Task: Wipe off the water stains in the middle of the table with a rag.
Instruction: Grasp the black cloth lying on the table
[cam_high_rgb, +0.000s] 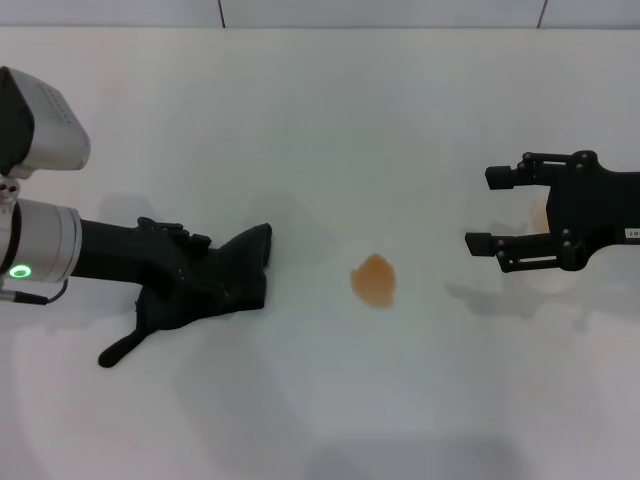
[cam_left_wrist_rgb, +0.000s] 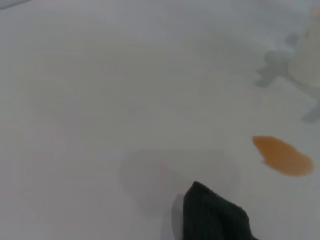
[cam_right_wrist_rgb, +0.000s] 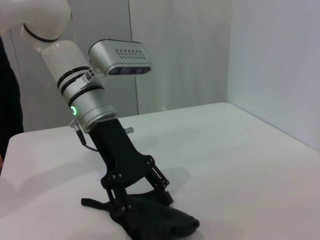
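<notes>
The rag (cam_high_rgb: 250, 262) lies dark and crumpled at the left of the white table (cam_high_rgb: 330, 120), its thin tail (cam_high_rgb: 120, 349) trailing toward the front. My left gripper (cam_high_rgb: 215, 275) is pressed down into the rag and open; the right wrist view shows this gripper (cam_right_wrist_rgb: 142, 205) standing in the cloth (cam_right_wrist_rgb: 165, 226). An orange-tan water stain (cam_high_rgb: 375, 281) sits at mid table, a short way right of the rag and apart from it. In the left wrist view a rag corner (cam_left_wrist_rgb: 215, 215) pokes out near the stain (cam_left_wrist_rgb: 283, 156). My right gripper (cam_high_rgb: 480, 210) hovers open at the right.
A white paper cup (cam_left_wrist_rgb: 307, 60) stands at the right, mostly hidden under my right gripper in the head view. The table's far edge (cam_high_rgb: 320, 28) meets a wall.
</notes>
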